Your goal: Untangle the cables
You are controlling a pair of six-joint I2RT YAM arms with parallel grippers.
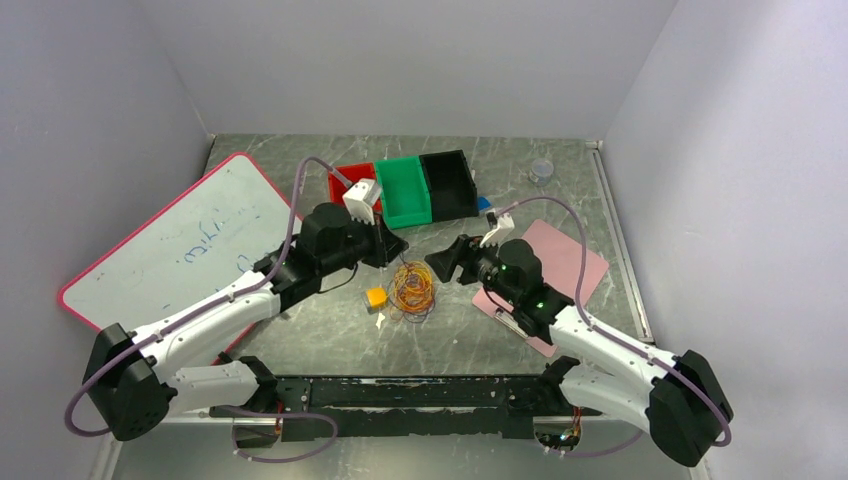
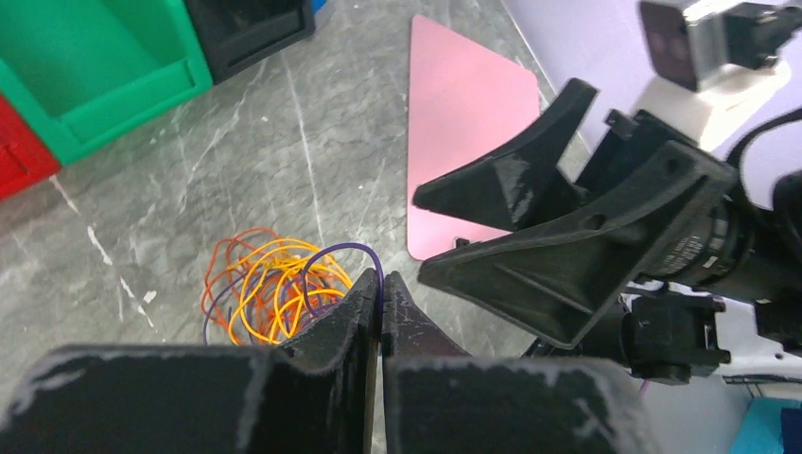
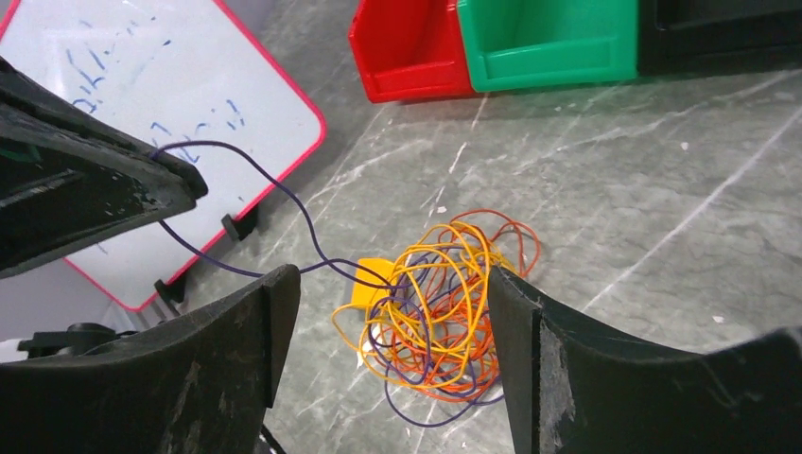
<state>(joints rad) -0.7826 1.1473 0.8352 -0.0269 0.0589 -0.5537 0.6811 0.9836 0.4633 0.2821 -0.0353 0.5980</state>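
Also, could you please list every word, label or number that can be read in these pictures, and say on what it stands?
No text can be read for certain.
On the whiteboard: blue handwriting, too blurred to read.
On the right gripper: small white print on its housing, too small to read.

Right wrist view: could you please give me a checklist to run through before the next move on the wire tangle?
Left gripper fingers shut on the thin purple wire: ok.
Right gripper fingers open: ok.
Tangle of thin orange and yellow wires lying ahead between the right fingers: ok.
Purple wire free of the tangle: not ok, it runs into it.
Small yellow block clear of the wires: cannot tell.
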